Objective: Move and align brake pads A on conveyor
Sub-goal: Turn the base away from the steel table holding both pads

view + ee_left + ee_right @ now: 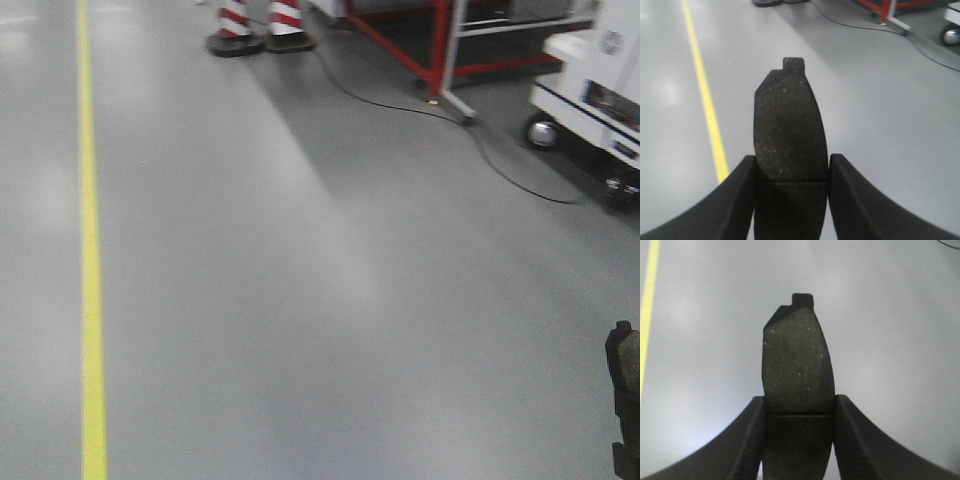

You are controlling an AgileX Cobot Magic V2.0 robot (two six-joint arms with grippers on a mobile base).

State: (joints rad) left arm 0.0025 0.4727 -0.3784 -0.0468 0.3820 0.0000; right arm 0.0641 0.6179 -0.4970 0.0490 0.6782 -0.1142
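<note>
**A:** Where the glossy grey floor spreads out, what edges it?

**B:** A painted yellow floor line runs down the far left of the front view. Well right of that line, along the top, stand two red-and-white striped cones, a red metal frame and a white wheeled cart. A thin black cable trails over the floor near them. Between the line and those things lies a wide stretch of open floor.

**A:** And the left gripper?

**B:** The left gripper reaches forward over the floor, just right of the yellow line. Its two curved black fingers are closed to the width of a flat, curved dark-grey brake pad. They press its long edges at the thin cross groove, and the small end tab points away from the wrist.

**A:** The right one?

**B:** The right gripper clamps a second brake pad the same way, tab outward. It sits farther right of the yellow line, which shows only at that view's left edge.
</note>
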